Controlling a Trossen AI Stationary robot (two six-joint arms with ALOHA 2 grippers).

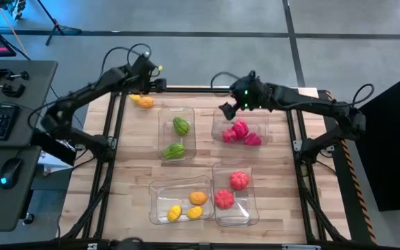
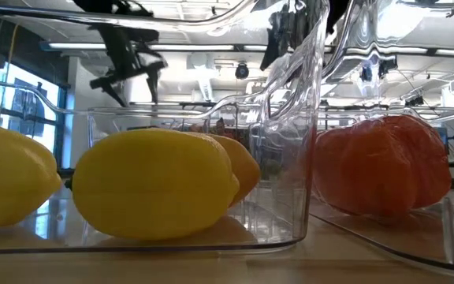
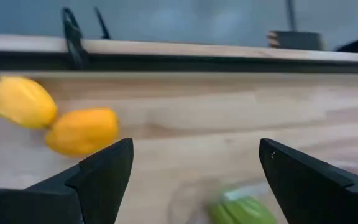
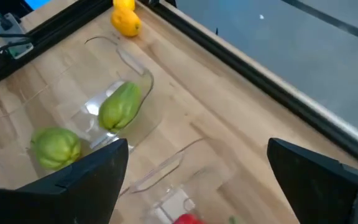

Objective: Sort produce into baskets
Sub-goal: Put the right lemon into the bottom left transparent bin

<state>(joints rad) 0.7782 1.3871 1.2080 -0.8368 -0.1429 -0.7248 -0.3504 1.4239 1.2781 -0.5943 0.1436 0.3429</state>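
A yellow piece and an orange piece (image 1: 143, 101) lie on the bare table at the far left; the left wrist view shows the yellow one (image 3: 20, 101) and the orange one (image 3: 82, 130). My left gripper (image 1: 145, 86) hangs open just above and beyond them, touching nothing; it also shows in the left wrist view (image 3: 194, 149). My right gripper (image 1: 226, 109) is open and empty above the far edge of the far right bin (image 1: 217, 135), which holds red-pink pieces (image 1: 240, 132). Two green pieces (image 4: 120, 106) lie in the far left bin (image 1: 164, 114).
Near left bin (image 1: 155, 208) holds yellow and orange pieces (image 1: 186, 207); near right bin (image 1: 252, 208) holds two red pieces (image 1: 231, 189). In the low view the near bin's wall (image 2: 310, 158) stands close in front. Black frame rails (image 1: 186, 89) border the table's far edge.
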